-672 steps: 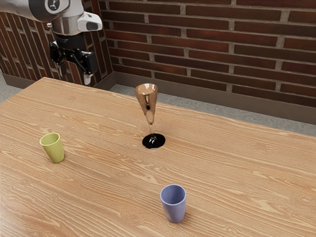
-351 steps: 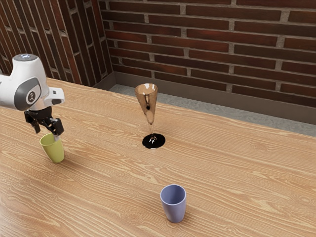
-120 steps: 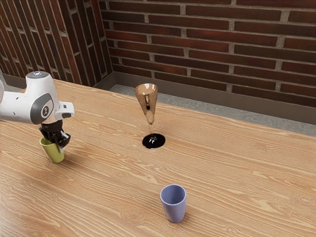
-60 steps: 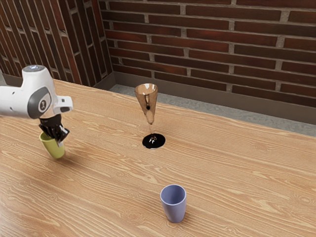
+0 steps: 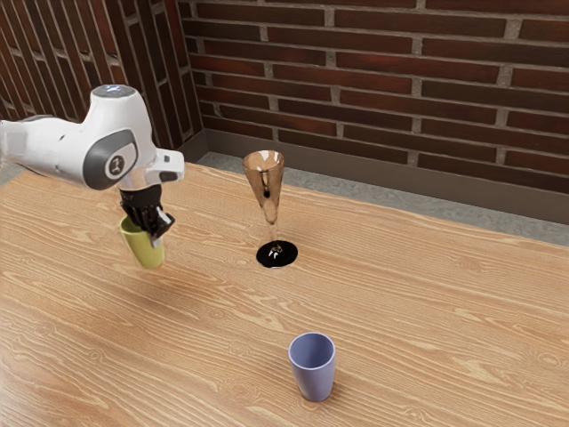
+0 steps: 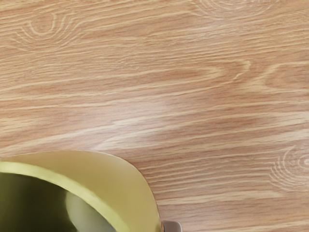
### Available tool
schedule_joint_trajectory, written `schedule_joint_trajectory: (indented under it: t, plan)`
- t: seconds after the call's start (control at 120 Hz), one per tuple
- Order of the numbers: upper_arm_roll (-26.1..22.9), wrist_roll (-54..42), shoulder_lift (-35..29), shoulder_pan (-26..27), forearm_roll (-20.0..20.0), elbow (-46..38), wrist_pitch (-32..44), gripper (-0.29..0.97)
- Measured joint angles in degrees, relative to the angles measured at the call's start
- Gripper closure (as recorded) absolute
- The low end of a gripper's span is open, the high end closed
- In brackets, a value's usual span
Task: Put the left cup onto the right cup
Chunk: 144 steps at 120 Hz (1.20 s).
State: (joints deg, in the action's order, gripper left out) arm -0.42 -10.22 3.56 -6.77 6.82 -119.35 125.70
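Green cup (image 5: 145, 247): 1 pc, held at the rim by our gripper (image 5: 151, 228), fingers clamped on its wall from both sides. Cup is tilted and looks clear of the table (image 5: 444, 294), at ext. view's left. In the wrist view, the cup rim and yellow-green outer wall (image 6: 104, 181) sit close under our hand, with wood grain beyond.
Purple cup (image 5: 312, 365): 1 pc, upright on table, approx. 4 o'clock from green cup, well apart.
Wine glass (image 5: 266, 191): 1 pc, upright, black foot, approx. 3 o'clock from green cup and 11 o'clock from purple cup.
Brick wall (image 5: 400, 80): behind table.
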Motion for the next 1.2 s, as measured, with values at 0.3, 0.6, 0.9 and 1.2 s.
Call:
schedule_joint_trajectory:
  t: [0.3, 0.6, 0.9, 1.2]
  plan:
    - [-15.4, 9.1, 0.3, -0.2, -0.3, 7.2, -8.0, 0.77]
    - [-26.6, 19.6, 0.8, 0.2, -1.3, 9.2, -10.9, 0.76]
    - [-34.3, 31.2, 2.0, 0.5, -0.5, 10.5, -12.0, 0.76]
    - [-41.4, 42.9, 2.5, 0.3, 1.4, 10.8, -12.8, 0.76]
